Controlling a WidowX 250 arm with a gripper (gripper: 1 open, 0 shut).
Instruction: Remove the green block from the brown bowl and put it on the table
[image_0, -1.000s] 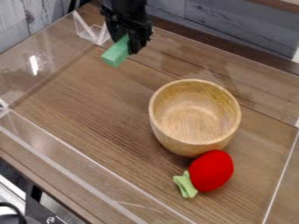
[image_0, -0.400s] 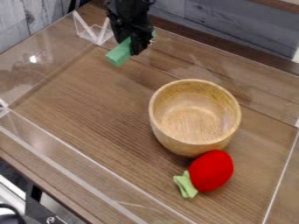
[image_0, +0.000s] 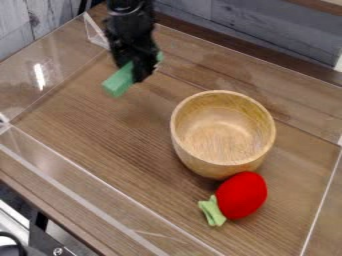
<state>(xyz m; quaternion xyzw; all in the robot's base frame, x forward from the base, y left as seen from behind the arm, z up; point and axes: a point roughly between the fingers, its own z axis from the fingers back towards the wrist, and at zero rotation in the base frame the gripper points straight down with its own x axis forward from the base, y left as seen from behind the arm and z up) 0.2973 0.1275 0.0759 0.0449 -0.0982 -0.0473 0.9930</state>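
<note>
Gripper is sitting in the upper left part of the camera view, jaws closed down on the green block, with nothing but the block between them. Block is hanging out from the fingertips, toward the near side of the table. Its long axis is running on a slant: lower end pointing down and to the left in view, upper end going up right into the fingers. Block is looking slightly blurred; can't tell if its lower end is touching the wood or hanging just over it.

Brown bowl is standing upright, right of and below the gripper in view, well apart from it. Inside is showing bare wood. Red strawberry toy is lying just beside the bowl, on the side away from the gripper, its pale green stem pointing down left.

Tabletop is showing brown wood grain, with glare spreading over the part left of the gripper. Clear acrylic wall is running along the edge, left of and below the gripper. Dark cables are lying beyond that edge, in the lower left corner. Another clear wall is edging the far side, behind the gripper, with a pale surface showing past it.
</note>
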